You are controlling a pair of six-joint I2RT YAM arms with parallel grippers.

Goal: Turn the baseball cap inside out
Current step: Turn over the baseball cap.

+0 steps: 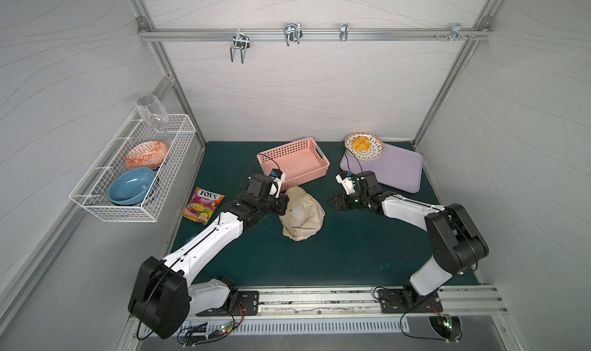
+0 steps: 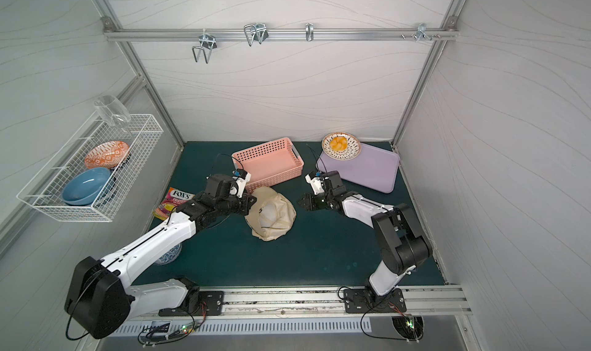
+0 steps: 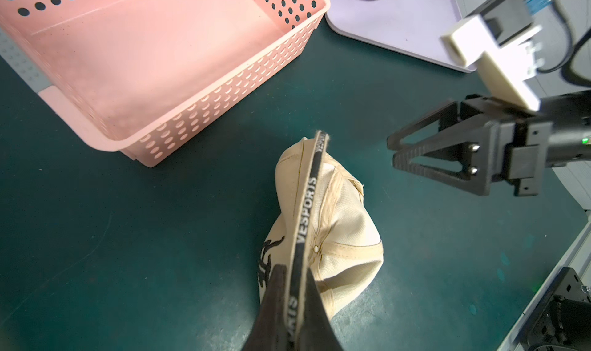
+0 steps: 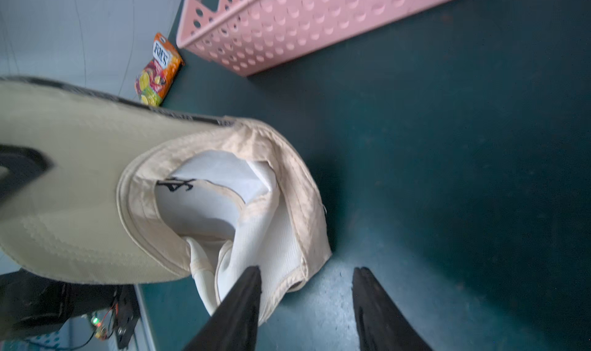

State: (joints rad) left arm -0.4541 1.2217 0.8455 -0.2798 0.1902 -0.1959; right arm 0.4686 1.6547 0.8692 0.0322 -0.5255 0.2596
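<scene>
Count: one cap (image 1: pixel 302 216), two grippers, one pink basket (image 1: pixel 319 170), one tray (image 1: pixel 396 170), one plate (image 1: pixel 374 151), one candy bag (image 1: pixel 203 208), one wire rack (image 1: pixel 105 205), four hooks (image 1: pixel 240 48) on the back rail. The rack holds two bowls, an orange patterned one (image 1: pixel 147 154) and a plain blue one (image 1: pixel 131 186), plus one clear glass (image 1: pixel 152 112) lying tilted on its rim. A top view shows a third, blue-and-white bowl (image 2: pixel 168 256), partly hidden under the left arm. The cap lies mid-mat (image 1: pixel 351 253), just in front of the basket and between the two grippers. It is soft tan cloth with a crumpled crown; the opening is turned up, showing white ribbed lining and paler seam tapes. The brim is stiff and curved, edged with a black band in white lettering, and black embroidery shows on the front panel. The left gripper (image 3: pixel 293 269) is clenched on the brim's black-banded edge. The right gripper (image 4: pixel 307 269) is released, its jaws apart with bare mat between them, grasping nothing. One of its fingers (image 4: pixel 236 311) sits at the lining's rim, but contact cannot be told. In both top views it stands just beside the cap. The basket is rigid plastic, rectangular and perforated with round holes. The tray is smooth lilac with rounded corners. The plate is round with a dashed pattern, holds orange pieces, and overlaps the tray's far corner. The bag is glossy foil.
</scene>
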